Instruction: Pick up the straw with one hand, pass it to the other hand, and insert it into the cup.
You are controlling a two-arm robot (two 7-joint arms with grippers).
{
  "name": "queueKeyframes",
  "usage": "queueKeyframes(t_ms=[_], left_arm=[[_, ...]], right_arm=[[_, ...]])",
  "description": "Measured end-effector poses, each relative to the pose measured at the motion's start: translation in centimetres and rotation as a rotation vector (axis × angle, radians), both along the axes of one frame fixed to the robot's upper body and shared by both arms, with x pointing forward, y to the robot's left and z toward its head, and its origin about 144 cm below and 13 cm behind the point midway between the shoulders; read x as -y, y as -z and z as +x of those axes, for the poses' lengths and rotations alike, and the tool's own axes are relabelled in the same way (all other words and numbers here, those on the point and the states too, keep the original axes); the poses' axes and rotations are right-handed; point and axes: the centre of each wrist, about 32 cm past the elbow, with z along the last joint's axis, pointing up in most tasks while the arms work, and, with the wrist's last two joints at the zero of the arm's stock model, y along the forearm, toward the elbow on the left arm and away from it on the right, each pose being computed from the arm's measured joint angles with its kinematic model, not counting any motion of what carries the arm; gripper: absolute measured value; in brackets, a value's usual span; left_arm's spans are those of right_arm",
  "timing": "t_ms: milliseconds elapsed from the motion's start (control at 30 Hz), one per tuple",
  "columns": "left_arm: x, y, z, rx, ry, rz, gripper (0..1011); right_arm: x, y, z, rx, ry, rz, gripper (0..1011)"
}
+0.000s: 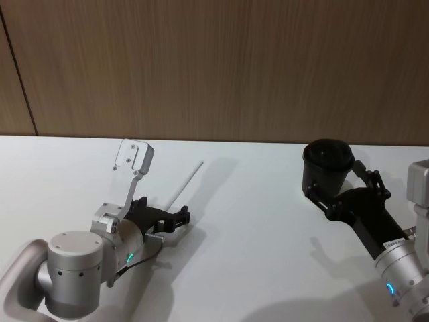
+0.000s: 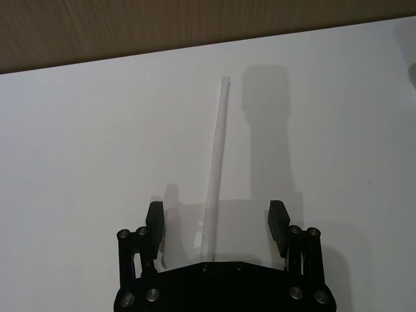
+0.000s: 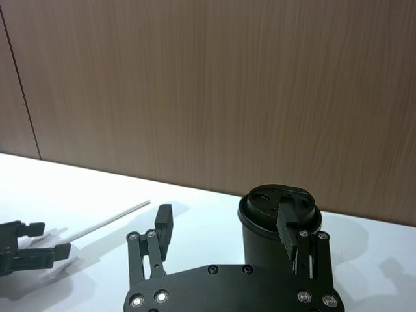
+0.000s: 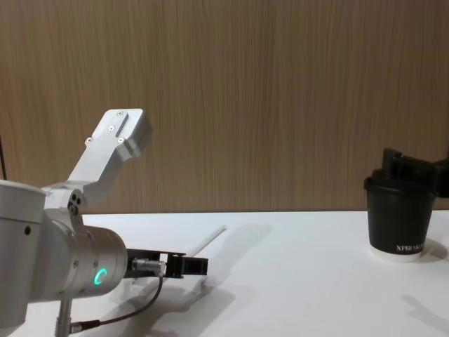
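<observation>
The white straw (image 1: 186,182) lies flat on the white table, pointing away towards the wall. My left gripper (image 1: 179,220) sits low at its near end, open. In the left wrist view the straw (image 2: 218,156) runs between the two fingers of the left gripper (image 2: 216,224), touching neither. The black cup (image 1: 326,168) with its black lid stands upright at the right. My right gripper (image 1: 345,188) is open right beside it at lid height. In the right wrist view one finger (image 3: 290,227) overlaps the cup (image 3: 260,242). From the chest, the right gripper is in front of the cup.
The white table (image 1: 268,255) stretches wide between the straw and the cup. A brown wood-panel wall (image 1: 214,67) closes off its far edge. The left arm's silver wrist (image 4: 91,274) with a green light looms large in the chest view.
</observation>
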Motion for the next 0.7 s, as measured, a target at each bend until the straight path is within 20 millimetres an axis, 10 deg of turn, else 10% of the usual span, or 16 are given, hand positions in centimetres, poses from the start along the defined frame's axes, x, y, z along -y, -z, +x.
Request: queueKeyframes(t_ms=[700], left_arm=[[0.05,0.23,0.2,-0.018,0.004,-0.012,981]], right_arm=[[0.0,0.0,0.0,0.0,0.0,0.0,1001]])
